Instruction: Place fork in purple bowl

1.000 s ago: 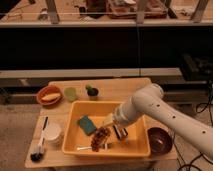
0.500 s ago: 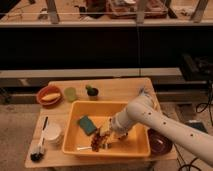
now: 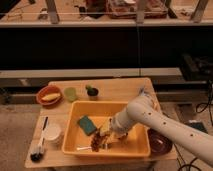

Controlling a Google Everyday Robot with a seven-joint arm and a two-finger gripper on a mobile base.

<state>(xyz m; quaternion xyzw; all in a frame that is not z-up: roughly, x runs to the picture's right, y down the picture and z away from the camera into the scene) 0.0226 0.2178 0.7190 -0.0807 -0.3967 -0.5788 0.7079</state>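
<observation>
The fork (image 3: 84, 148) is a thin pale utensil lying on the floor of the yellow bin (image 3: 131, 147), near its front left corner. Just right of it lies a dark grape-like bunch (image 3: 97, 143). My gripper (image 3: 105, 136) reaches down into the bin on the white arm (image 3: 150, 117) and hangs open right over the bunch, a little right of the fork, with nothing in it. The purple bowl (image 3: 160, 141) stands on the table outside the bin's right end, partly hidden by the arm.
A green sponge (image 3: 87, 124) lies in the bin. Left of the bin are a white cup (image 3: 51, 133) and a black-headed brush (image 3: 38, 146). An orange bowl (image 3: 50, 95), a green cup (image 3: 70, 93) and a dark green object (image 3: 92, 92) stand at the back.
The arm has swung down and leftward, carrying the gripper lower into the bin, onto the dark bunch and closer to the fork. The objects have not moved.
</observation>
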